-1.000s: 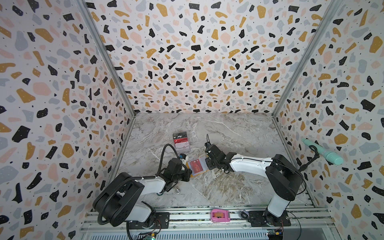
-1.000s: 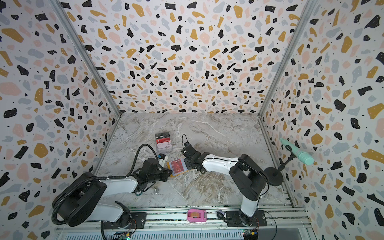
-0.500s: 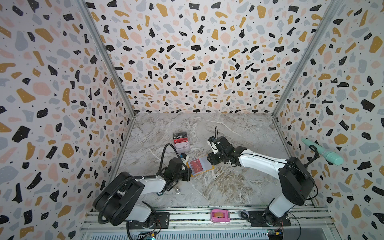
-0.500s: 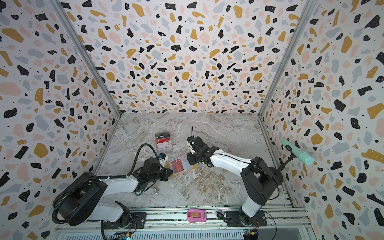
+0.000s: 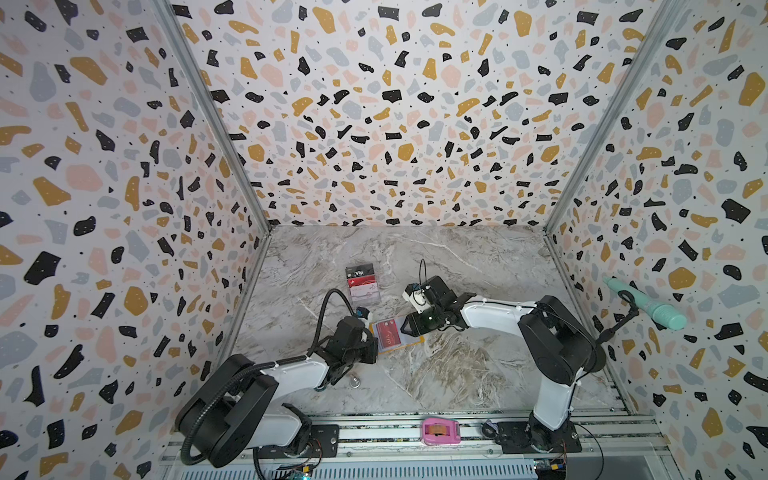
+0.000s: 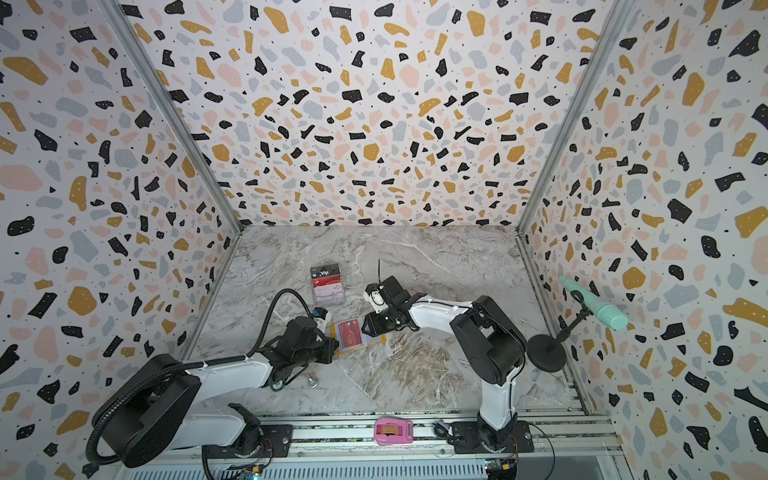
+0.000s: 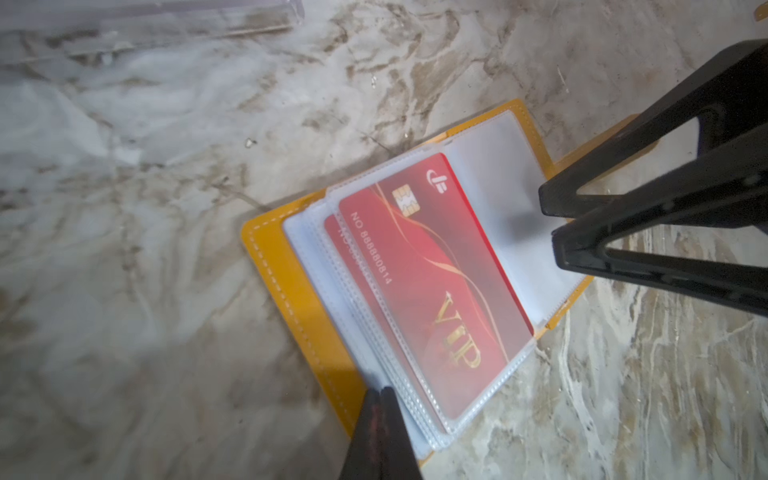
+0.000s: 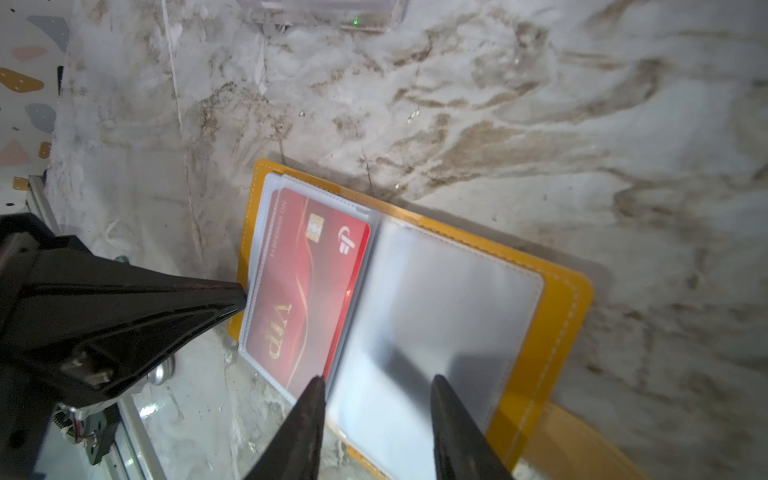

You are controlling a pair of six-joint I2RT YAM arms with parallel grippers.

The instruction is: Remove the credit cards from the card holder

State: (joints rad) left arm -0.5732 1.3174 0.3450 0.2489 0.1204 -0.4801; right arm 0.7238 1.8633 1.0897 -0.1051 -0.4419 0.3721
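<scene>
The card holder (image 7: 276,266) is laid open on the marble table (image 7: 166,208) between both grippers. The left gripper (image 7: 380,392) is closed tight, its tip set on the holder's edge. The right gripper (image 8: 376,384) is spread open over an empty sleeve (image 8: 436,311). A red card (image 7: 432,282) is seen sleeved – a second card (image 7: 332,232) behind it is revealed only by the wrist views.

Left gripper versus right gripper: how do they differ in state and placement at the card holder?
The left gripper is shut, fingertips together; the right gripper has its jaws apart. The left gripper sits at the card holder on its outer edge beside the red VIP card; the right gripper is over the empty clear sleeve opposite. Both point at the open holder, and neither holds a card.
</scene>
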